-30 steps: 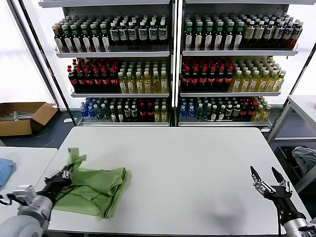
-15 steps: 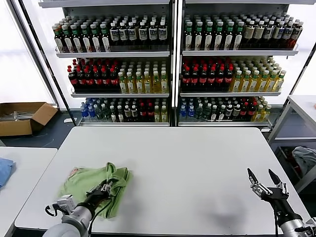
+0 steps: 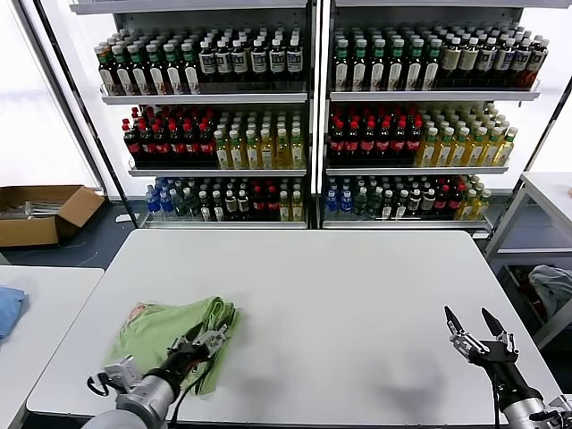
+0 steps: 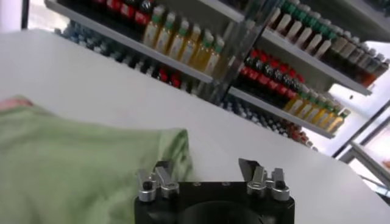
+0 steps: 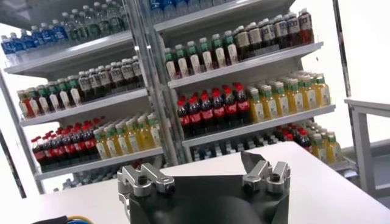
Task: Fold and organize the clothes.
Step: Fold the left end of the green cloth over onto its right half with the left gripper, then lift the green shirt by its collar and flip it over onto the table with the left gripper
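Note:
One light green polo shirt [image 3: 161, 332] lies folded in a heap on the white table [image 3: 340, 295] near its front left corner. A bit of red-and-white print [image 3: 136, 311] shows at its far left edge. My left gripper [image 3: 208, 339] is open at the shirt's right edge, low over the cloth, with nothing between its fingers. In the left wrist view the gripper [image 4: 206, 171] sits just past the green shirt [image 4: 73, 164], and one finger overlaps the cloth's edge. My right gripper [image 3: 471, 327] is open and empty, above the table's front right corner; it also shows in the right wrist view [image 5: 201, 173].
A small blue cloth [image 3: 7, 309] lies on a side table at the far left. A cardboard box [image 3: 40, 213] stands on the floor behind it. A grey-blue bundle [image 3: 552, 288] sits at the far right. Shelves of bottles [image 3: 313, 134] stand behind the table.
My left gripper carried part of the shirt from left to right, folding it over, and now stands open at the shirt's right edge. My right gripper drifted slightly left and down.

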### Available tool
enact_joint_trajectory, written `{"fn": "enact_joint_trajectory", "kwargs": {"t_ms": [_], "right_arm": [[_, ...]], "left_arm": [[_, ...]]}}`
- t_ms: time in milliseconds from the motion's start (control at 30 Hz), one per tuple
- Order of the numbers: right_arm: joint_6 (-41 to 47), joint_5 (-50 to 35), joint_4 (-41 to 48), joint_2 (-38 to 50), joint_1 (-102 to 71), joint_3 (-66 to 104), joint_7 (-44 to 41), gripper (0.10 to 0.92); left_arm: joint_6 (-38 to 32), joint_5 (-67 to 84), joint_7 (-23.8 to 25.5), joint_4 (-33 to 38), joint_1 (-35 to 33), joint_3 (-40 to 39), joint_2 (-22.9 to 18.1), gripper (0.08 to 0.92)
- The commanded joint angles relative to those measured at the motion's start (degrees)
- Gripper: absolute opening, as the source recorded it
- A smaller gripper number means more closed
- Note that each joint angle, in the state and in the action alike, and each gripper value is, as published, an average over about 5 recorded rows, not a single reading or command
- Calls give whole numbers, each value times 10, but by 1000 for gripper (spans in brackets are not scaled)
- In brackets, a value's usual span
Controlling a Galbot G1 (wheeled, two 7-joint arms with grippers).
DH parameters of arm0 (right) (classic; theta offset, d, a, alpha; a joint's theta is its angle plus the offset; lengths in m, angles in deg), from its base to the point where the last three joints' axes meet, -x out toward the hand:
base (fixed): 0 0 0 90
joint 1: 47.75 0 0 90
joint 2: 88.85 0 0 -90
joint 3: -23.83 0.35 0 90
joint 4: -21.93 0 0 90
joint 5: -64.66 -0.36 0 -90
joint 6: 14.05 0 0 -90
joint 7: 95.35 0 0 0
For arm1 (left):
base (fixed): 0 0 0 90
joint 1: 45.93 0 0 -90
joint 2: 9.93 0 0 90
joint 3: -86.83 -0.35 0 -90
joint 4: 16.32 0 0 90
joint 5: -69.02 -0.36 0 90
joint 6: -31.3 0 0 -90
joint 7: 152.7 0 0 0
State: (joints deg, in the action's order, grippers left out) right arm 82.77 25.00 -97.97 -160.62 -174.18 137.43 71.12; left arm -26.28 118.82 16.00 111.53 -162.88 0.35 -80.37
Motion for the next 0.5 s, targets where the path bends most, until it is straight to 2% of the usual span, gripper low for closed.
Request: {"fn": "enact_joint_trajectory", "kwargs": {"t_ms": [33, 100, 233, 500], "right_arm": [[-1, 0, 1, -1, 1, 0, 0, 823], [-1, 0, 2, -3, 2, 0, 0, 823], [1, 0, 1, -3, 2, 1, 0, 823], [3, -1, -3, -3, -3, 15, 1, 823]], "left_arm": [[-6, 7, 67, -62, -16, 211, 104, 761], [-13, -16, 89, -99, -15, 212, 113, 802], [-43, -95, 127, -166, -10, 187, 112, 822], [-47, -152, 155, -212, 20, 139, 82, 823]]}}
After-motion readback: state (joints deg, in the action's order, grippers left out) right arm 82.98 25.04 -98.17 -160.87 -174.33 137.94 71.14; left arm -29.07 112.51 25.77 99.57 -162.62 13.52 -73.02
